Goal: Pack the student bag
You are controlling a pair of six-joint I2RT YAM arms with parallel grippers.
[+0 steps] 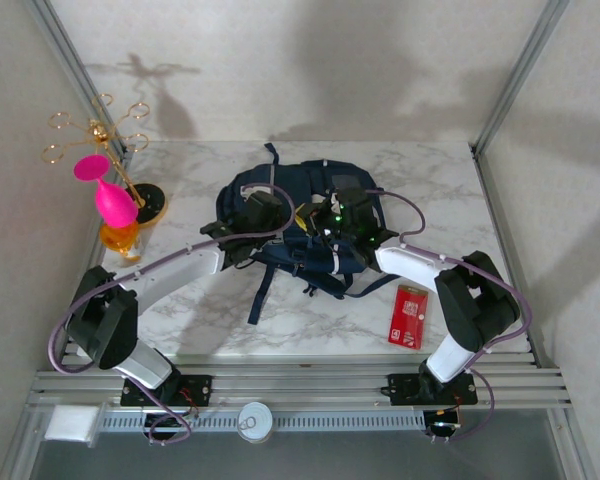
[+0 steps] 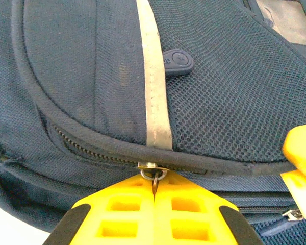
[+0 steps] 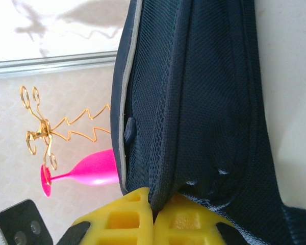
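Tabletop [image 1: 450, 200]: student bag [image 1: 298, 178], contents hidden; L gripper [image 2: 154, 186] pinches zip pull [image 2: 154, 174].

The table [image 1: 280, 335] has a white top with grey marble veining. The student bag [image 1: 285, 188] lies flat around the middle of the surface, slightly toward the far edge, and one dark strap [image 1: 259, 292] trails from it toward the near edge. A small red packet [image 1: 408, 316] lies flat near the right near corner, apart from the bag. At the left edge stands a gold wire stand [image 1: 98, 130] on a round black base [image 1: 150, 203], with a pink glass [image 1: 112, 198] and something orange [image 1: 120, 238] just beside it.
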